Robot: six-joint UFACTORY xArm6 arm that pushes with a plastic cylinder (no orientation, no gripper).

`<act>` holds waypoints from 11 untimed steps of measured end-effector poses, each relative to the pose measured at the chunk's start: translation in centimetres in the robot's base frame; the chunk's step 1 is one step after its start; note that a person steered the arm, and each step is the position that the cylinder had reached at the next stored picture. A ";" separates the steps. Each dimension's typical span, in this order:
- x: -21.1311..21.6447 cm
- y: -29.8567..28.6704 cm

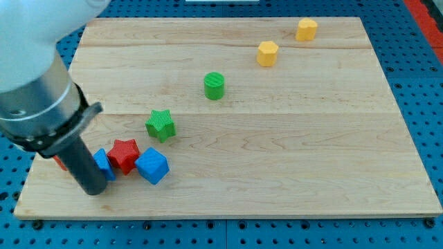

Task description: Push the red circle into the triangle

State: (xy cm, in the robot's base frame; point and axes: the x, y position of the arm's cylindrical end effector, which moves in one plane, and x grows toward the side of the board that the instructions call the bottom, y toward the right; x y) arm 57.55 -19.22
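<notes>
My tip rests on the wooden board near its bottom left corner. A small sliver of a red block shows just left of the rod; its shape is mostly hidden by the rod. A blue block, partly hidden and possibly the triangle, sits right against the rod's right side. A red star touches that blue block. A blue cube lies next to the red star on its right.
A green star lies above the cluster. A green cylinder sits near the middle top. A yellow hexagon and another yellow block lie at the top right. The board's bottom and left edges are close to the tip.
</notes>
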 end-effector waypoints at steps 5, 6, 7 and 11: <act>-5.2 -6.5; -7.0 -6.8; -7.6 -5.1; 0.1 -6.3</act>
